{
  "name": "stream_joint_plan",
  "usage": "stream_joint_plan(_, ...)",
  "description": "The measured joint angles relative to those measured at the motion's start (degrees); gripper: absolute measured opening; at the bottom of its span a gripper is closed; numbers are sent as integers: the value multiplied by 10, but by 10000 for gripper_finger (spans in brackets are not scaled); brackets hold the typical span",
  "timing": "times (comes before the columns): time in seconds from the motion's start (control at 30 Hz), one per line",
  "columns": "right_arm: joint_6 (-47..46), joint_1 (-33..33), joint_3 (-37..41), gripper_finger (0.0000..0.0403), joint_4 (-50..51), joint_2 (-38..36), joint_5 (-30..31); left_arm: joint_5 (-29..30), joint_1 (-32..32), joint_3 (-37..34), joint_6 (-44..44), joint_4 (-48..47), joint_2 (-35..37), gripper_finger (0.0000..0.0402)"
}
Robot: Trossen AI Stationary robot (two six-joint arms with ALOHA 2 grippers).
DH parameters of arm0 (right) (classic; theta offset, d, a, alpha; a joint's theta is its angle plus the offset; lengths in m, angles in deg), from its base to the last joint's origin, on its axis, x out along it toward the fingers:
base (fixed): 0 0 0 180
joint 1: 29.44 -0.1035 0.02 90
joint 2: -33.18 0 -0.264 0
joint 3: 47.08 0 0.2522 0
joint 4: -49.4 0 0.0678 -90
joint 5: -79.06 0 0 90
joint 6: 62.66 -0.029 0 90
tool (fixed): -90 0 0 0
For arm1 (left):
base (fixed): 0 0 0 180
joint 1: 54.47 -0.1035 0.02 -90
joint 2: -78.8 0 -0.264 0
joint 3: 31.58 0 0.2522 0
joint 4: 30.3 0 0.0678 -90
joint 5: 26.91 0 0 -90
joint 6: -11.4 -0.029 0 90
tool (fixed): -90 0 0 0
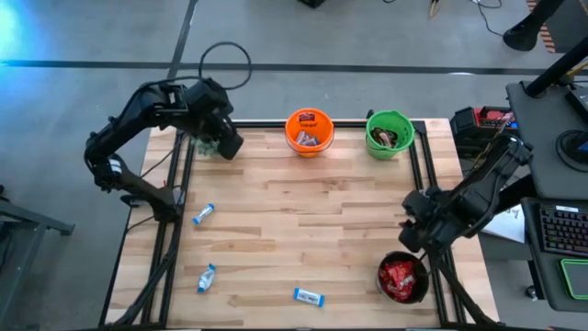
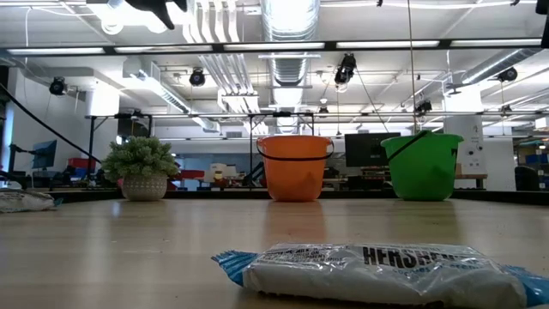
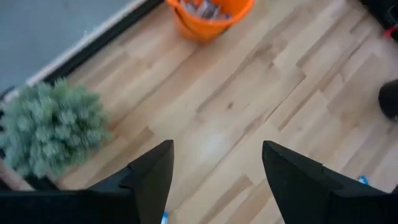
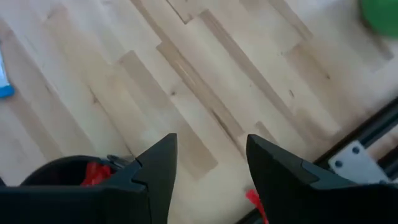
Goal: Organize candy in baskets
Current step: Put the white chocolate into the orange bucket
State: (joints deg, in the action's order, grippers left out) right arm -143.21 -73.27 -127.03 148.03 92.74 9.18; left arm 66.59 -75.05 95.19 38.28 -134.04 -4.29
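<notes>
Left jaws [image 3: 214, 177] hung spread and empty over bare desk [image 1: 312, 221] beside the potted plant [image 3: 46, 127], orange basket [image 1: 309, 132] near. Right jaws [image 4: 208, 168] stood apart, empty, just beside the black basket [image 1: 402, 279] of red candy. Three blue-and-white bars [image 1: 309, 296] lay loose, well apart. Only the low view caught one wrapper's lettering. The green basket [image 1: 390, 134] stood beside the orange one.

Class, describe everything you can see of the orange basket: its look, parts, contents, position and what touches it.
The orange basket is a small round bucket of smooth, plastic-looking material, tapering toward its base, with a thin dark wire handle folded down against the rim. It stands upright on the wooden table near the far edge, left of the green basket and apart from it. Several wrapped candies lie inside. Neither claw touches it.
</notes>
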Motion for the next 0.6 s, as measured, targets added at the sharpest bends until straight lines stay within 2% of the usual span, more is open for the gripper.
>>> stream_joint_plan(0.27,62,0,0,183,2,-22,1,-25,40,-162,59,0,82,213)
stream_joint_plan(0.6,56,0,0,183,2,-36,10,-32,90,-384,139,8,185,210)
